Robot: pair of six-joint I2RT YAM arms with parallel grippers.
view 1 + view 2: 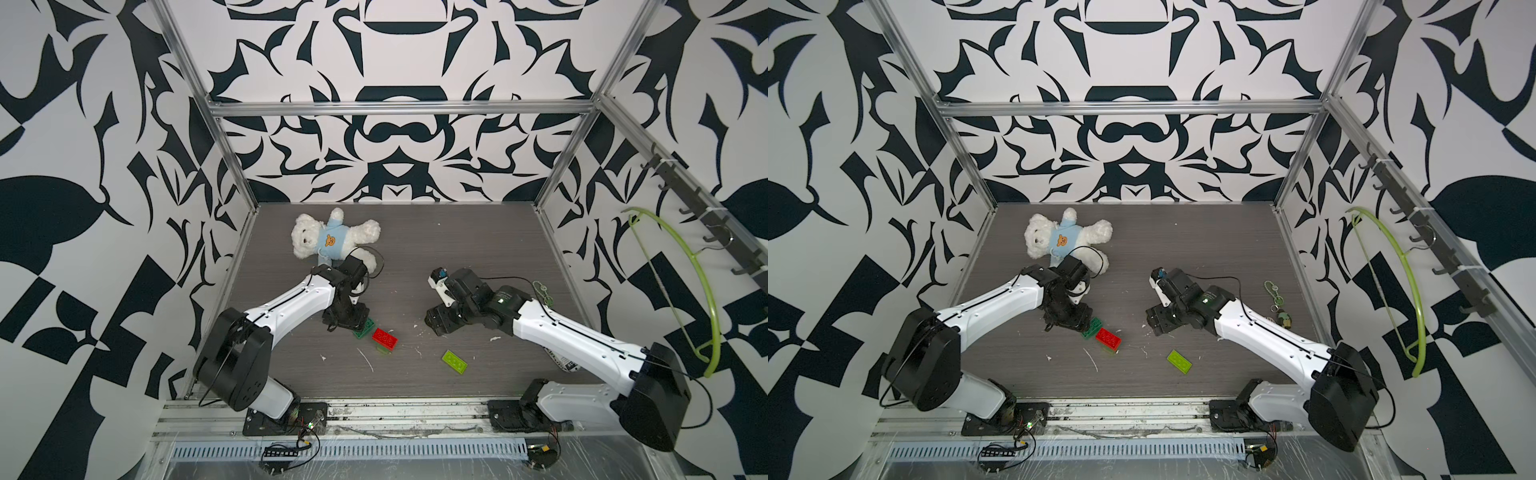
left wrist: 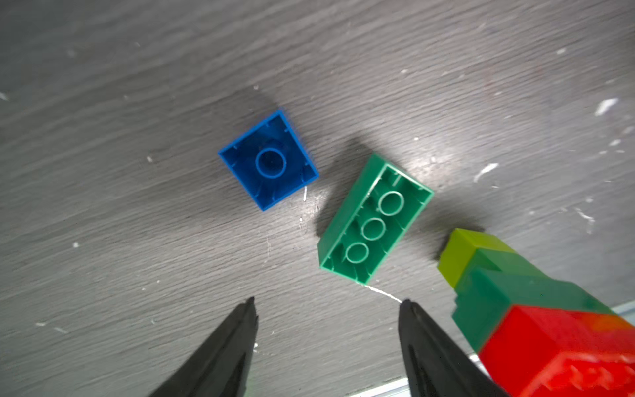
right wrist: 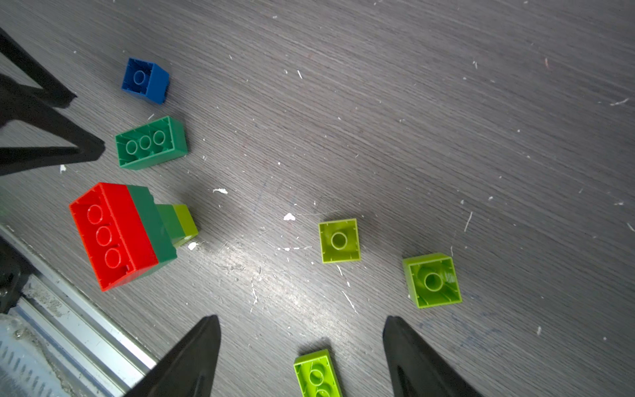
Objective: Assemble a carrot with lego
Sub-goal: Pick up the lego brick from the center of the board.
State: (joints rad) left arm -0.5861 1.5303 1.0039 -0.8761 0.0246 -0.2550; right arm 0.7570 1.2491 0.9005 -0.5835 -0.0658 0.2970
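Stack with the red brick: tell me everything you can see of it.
The stack joins four glossy plastic bricks, narrowing from an oblong red brick through dark green and a smaller green to a lime tip. The red brick's hollow underside, with three tubes, faces up; the stack seems to stand tip down on the table. Nothing grips it. A loose green brick lies close by, apart.

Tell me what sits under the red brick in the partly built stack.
Under the red brick is a dark green brick, then a narrower green brick, then a lime tip down at the table. The studs joining them are covered.
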